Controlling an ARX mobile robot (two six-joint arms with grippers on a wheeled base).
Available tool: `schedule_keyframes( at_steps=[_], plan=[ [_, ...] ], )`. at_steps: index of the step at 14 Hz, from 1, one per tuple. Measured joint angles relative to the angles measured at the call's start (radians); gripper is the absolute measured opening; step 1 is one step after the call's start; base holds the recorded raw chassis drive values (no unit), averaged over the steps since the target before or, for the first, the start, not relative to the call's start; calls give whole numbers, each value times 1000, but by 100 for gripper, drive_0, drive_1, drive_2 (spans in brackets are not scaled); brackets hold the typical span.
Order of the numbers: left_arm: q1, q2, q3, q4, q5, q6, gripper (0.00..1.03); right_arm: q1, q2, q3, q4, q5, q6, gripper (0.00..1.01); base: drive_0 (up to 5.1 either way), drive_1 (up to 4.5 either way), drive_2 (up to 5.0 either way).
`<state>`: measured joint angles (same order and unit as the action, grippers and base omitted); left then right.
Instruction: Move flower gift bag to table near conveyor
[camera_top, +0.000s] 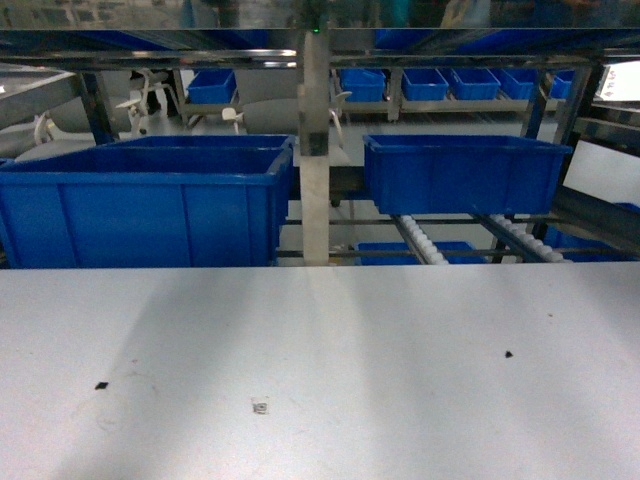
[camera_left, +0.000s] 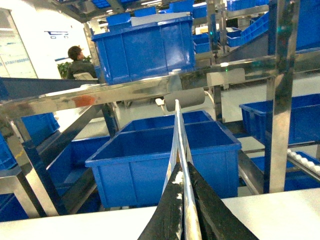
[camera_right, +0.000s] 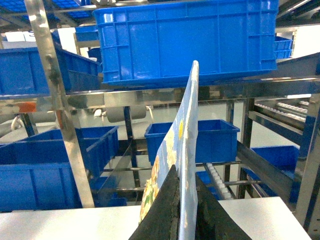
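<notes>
The flower gift bag (camera_right: 186, 115), pale blue with yellow flowers on its left face, stands edge-on and upright in the right wrist view. My right gripper (camera_right: 185, 174) is shut on its lower edge, above the table (camera_right: 65, 222). My left gripper (camera_left: 181, 174) is shut on a thin pale flat bag (camera_left: 178, 130), also seen edge-on; its print is hidden. The white-grey table (camera_top: 400, 350) fills the lower head view, where neither gripper nor bag shows. The conveyor (camera_top: 425, 245), steel framed with white rollers, rises just beyond the table's far edge.
Two large blue bins (camera_top: 150, 200) (camera_top: 460, 175) sit on the rack lanes behind the table. A steel post (camera_top: 315, 150) stands between them. The table carries a small code sticker (camera_top: 260, 407) and black marks (camera_top: 508, 354). A person (camera_left: 80, 62) sits far back.
</notes>
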<state>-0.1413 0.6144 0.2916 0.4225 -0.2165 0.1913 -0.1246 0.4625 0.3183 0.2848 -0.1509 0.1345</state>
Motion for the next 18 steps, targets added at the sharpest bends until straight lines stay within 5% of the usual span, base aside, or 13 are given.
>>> schedule_keyframes(
  at_steps=[10, 15, 18],
  plan=[
    [1, 2, 0, 1, 0, 0, 2, 0, 0, 0, 0, -1, 0, 3, 0, 84, -85],
    [1, 2, 0, 0, 0, 0, 2, -26, 348, -51, 346, -76, -40, 3, 0, 0, 0],
    [1, 1, 0, 0, 0, 0, 2, 37, 766, -21, 611, -94, -66, 3, 0, 0, 0]
  ],
)
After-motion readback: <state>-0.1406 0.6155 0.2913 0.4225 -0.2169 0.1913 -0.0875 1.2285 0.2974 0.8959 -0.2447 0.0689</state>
